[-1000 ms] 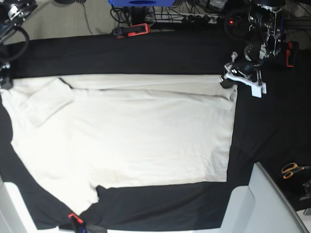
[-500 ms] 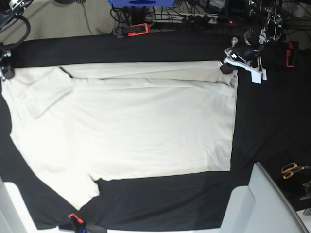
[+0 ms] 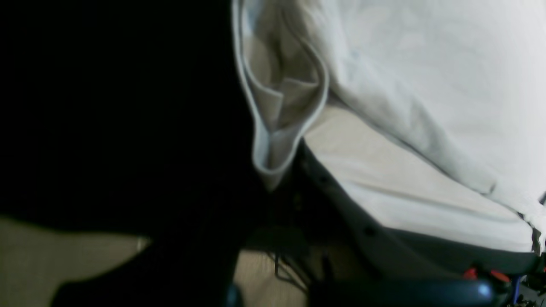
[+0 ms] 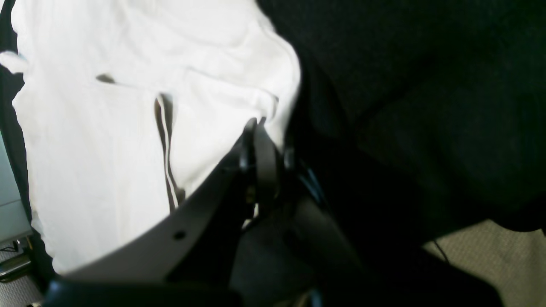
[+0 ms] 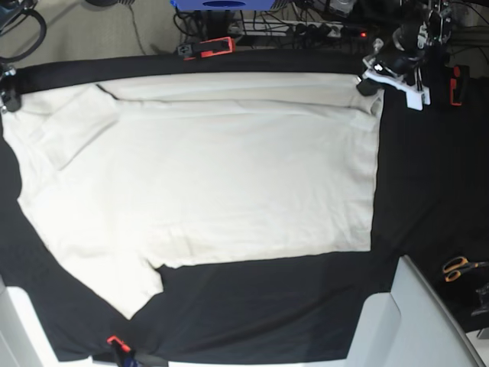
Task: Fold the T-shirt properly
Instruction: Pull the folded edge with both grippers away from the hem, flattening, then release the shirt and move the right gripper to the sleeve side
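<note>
A black table cloth point(image 5: 428, 176) covers the table; the T-shirt point(image 5: 206, 176) spreads across its left and centre

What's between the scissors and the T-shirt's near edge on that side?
Base view: only bare black table cloth separates the scissors from the T-shirt; a grey panel sits just below that stretch.

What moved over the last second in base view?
Both grippers, left and right, jaws shut on the T-shirt, dragged it toward the table's far edge; its far hem went nearer to the red clamp. Scissors stayed put.
</note>
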